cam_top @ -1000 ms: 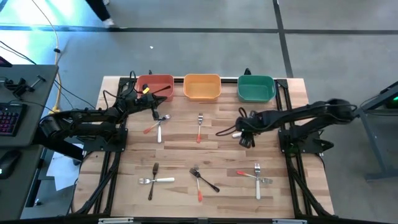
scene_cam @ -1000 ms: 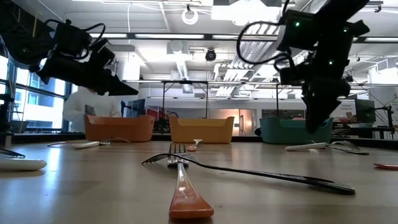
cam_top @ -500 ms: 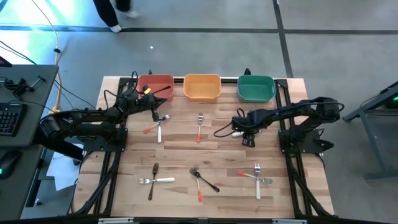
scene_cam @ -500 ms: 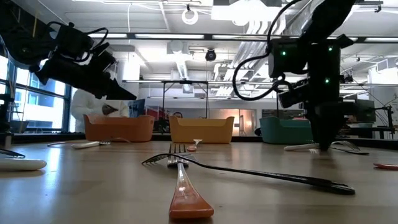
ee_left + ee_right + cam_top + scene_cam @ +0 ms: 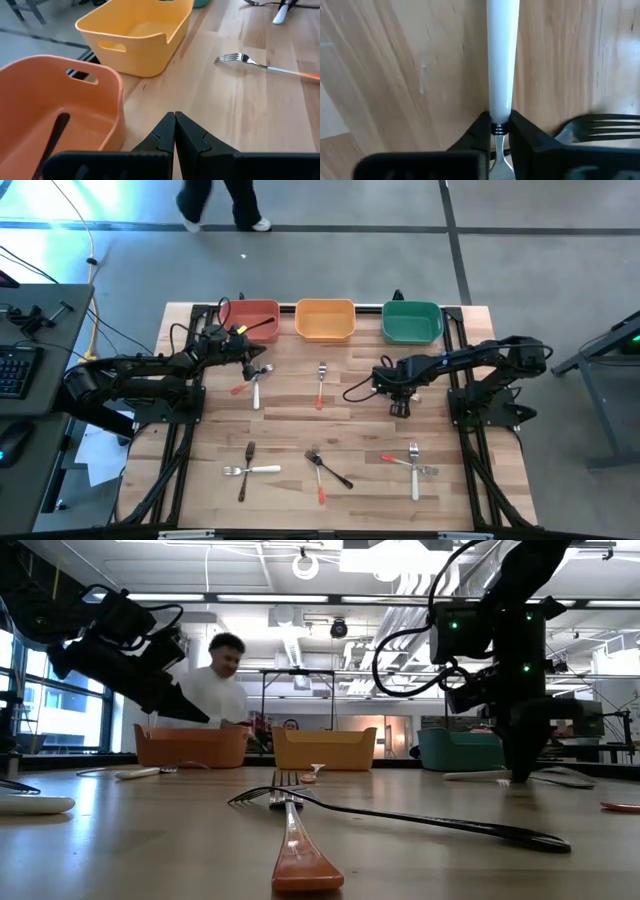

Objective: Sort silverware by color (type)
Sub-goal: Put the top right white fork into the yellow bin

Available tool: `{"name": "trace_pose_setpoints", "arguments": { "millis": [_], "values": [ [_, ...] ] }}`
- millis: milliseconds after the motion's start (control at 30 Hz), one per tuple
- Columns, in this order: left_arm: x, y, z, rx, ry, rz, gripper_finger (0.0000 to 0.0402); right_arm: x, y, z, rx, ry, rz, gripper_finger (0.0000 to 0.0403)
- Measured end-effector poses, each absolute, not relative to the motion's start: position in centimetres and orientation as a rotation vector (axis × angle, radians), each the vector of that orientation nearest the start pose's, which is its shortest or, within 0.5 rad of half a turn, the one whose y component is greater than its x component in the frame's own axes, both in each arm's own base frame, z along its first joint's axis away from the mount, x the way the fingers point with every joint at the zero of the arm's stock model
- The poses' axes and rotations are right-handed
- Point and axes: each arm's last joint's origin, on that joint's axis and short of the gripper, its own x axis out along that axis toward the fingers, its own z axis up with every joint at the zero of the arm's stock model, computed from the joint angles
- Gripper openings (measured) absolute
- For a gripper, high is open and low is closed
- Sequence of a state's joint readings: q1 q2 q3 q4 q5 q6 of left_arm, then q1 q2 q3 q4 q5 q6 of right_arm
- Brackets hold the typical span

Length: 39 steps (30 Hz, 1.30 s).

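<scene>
My right gripper (image 5: 398, 396) stands upright on the table near the green bin (image 5: 411, 321), shut on a white-handled fork (image 5: 502, 55) that lies flat on the wood (image 5: 472, 776). My left gripper (image 5: 246, 352) hovers shut and empty just off the near right corner of the red bin (image 5: 250, 319), where a dark fork (image 5: 52, 143) leans on the floor and wall. More forks lie on the table: a white and a red one (image 5: 254, 384), a red-handled one (image 5: 321, 384), and three crossed pairs along the near side (image 5: 248, 468), (image 5: 325, 469), (image 5: 413, 463). My right gripper pinches the white-handled fork at its neck (image 5: 498, 128), where the white handle ends in a dark ring and the metal begins. The fingers (image 5: 479, 131) come from above, pointing down, one on each side, across the fork. The fork lies on the table.
The orange bin (image 5: 325, 319) sits between the red and green bins along the far edge. Another fork's tines (image 5: 600, 124) lie close beside my right gripper. Bare wood shows in the table's middle. A person walks on the floor beyond the far edge (image 5: 222, 202).
My right gripper came down from a tilted hover above the white-handled fork and now stands upright on the table over it. My left gripper moved slightly toward the near edge and sank a little.
</scene>
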<state>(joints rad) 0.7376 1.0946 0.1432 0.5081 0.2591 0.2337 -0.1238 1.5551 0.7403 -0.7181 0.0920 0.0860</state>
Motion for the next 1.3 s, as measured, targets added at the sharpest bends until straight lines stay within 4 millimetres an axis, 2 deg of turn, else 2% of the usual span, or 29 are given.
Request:
{"name": "trace_pose_setpoints", "arguments": {
  "millis": [267, 400, 567, 733, 900, 1133, 1300],
  "values": [
    [13.6, 11.3, 13.2, -0.010, 0.441, 0.426, 0.0000, 23.6, -2.4, 14.5, 0.165, 1.550, -0.231, 0.0023],
    [13.6, 11.3, 13.2, -0.010, 0.441, 0.426, 0.0000, 25.3, -1.9, 16.8, 0.210, 1.496, -0.157, 0.0008],
    [13.6, 11.4, 13.4, 0.008, 0.423, 0.427, 0.0000, 28.1, -2.6, 21.1, 0.242, 1.344, -0.128, 0.0007],
    [13.6, 11.4, 13.4, 0.023, 0.425, 0.424, 0.0000, 31.0, -6.4, 24.9, 0.180, 1.152, -0.218, 0.0010],
    [13.7, 11.5, 13.8, 0.053, 0.393, 0.428, 0.0000, 34.0, -12.1, 26.5, 0.117, 1.084, -0.295, 0.0010],
    [13.8, 11.5, 14.0, 0.061, 0.369, 0.432, 0.0000, 38.1, -20.7, 25.0, 0.086, 1.110, -0.360, 0.0011],
    [13.8, 11.5, 14.0, 0.060, 0.369, 0.432, 0.0000, 40.0, -25.0, 23.7, 0.091, 1.134, -0.366, 0.0012]
  ]
}}
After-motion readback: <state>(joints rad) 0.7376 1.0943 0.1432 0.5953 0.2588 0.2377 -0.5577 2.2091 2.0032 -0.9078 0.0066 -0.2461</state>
